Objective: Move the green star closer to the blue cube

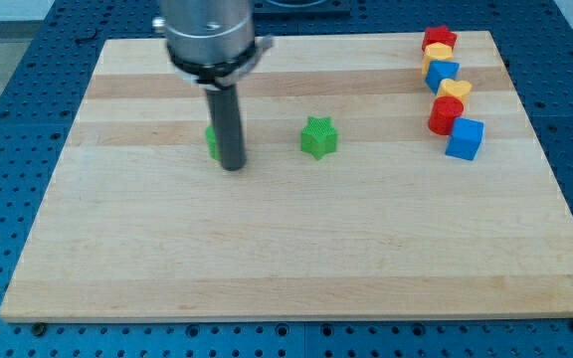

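The green star [318, 137] lies on the wooden board [296, 249] a little above the middle. The blue cube [465, 138] sits at the view's right, at the bottom of a column of blocks. My tip [232, 166] rests on the board to the left of the green star, well apart from it. A second green block [211, 142] sits right behind the rod on its left side, mostly hidden, shape unclear.
A column of blocks runs along the upper right: a red star [439, 40], a yellow block [436, 53], a blue block [443, 73], a yellow heart [456, 90], a red cylinder [445, 114]. The board's right edge is close beyond them.
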